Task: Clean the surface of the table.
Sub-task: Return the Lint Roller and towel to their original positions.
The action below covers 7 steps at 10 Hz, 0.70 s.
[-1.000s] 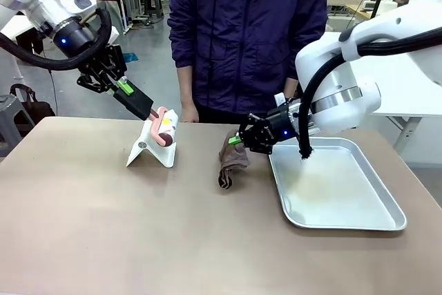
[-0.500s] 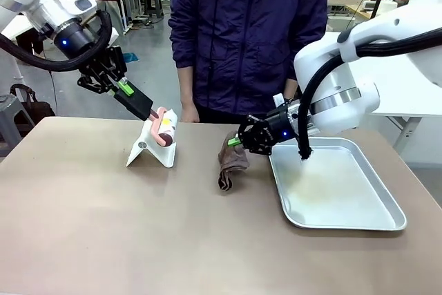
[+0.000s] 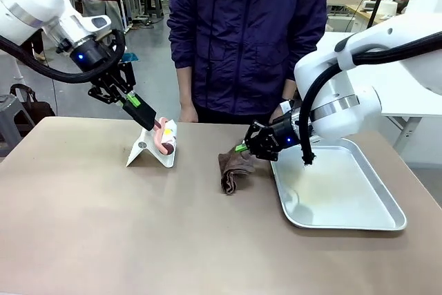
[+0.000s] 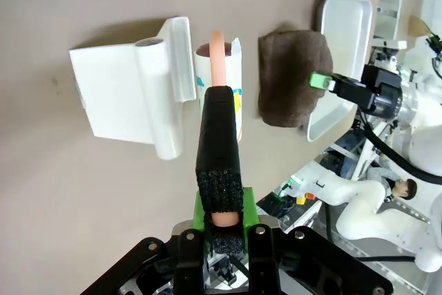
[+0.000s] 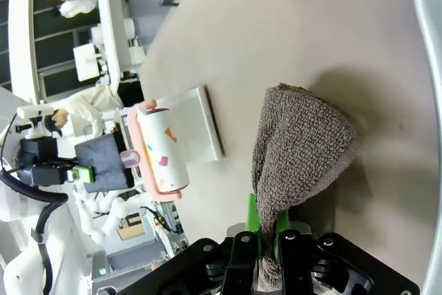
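My left arm enters from the left, wrist angled down toward the right; my left gripper (image 3: 153, 124) is closed on the lint roller handle (image 4: 218, 136). My right arm reaches in from the right, wrist pointing left; my right gripper (image 3: 242, 147) is clamped on the brown cloth (image 3: 234, 168).

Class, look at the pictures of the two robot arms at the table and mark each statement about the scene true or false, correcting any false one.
1. The right tool grips the brown cloth. True.
2. The cloth lies inside the metal tray. False: it rests on the table, left of the tray.
3. The left tool holds the lint roller by its handle. True.
4. The white stand sits in the tray. False: it stands on the table.
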Each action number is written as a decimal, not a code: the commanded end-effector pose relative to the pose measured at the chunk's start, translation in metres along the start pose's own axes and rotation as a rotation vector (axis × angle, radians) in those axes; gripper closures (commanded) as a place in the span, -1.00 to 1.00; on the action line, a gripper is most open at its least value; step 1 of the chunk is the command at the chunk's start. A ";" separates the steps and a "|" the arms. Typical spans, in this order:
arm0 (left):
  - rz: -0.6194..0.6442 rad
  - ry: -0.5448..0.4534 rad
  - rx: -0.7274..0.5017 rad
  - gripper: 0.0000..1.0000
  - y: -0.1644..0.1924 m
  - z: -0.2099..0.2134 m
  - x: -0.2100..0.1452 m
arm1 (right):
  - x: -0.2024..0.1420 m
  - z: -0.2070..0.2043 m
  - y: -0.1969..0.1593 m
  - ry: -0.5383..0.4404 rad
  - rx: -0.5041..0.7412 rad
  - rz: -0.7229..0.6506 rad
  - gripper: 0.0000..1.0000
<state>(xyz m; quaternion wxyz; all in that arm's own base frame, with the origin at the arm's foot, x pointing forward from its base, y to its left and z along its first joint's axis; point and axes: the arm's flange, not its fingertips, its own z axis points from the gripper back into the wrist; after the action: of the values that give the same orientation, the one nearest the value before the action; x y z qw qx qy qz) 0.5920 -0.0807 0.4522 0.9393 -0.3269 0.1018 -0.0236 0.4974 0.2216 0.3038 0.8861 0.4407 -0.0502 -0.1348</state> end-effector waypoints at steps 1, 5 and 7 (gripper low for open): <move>0.025 0.017 0.018 0.56 -0.009 -0.003 0.010 | 0.000 -0.007 -0.002 -0.015 -0.014 -0.027 0.83; 0.068 -0.007 0.057 0.56 -0.003 -0.011 0.014 | 0.000 -0.014 -0.010 0.015 -0.006 -0.041 0.83; 0.043 0.008 0.089 0.56 -0.001 -0.020 0.016 | 0.001 -0.015 -0.013 0.025 -0.004 -0.049 0.83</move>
<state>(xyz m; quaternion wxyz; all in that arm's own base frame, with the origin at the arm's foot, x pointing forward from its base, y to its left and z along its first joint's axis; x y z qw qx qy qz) 0.6005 -0.0884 0.4355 0.9472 -0.3001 0.1125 -0.0091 0.4957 0.2221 0.2837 0.8883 0.4354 -0.0333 -0.1422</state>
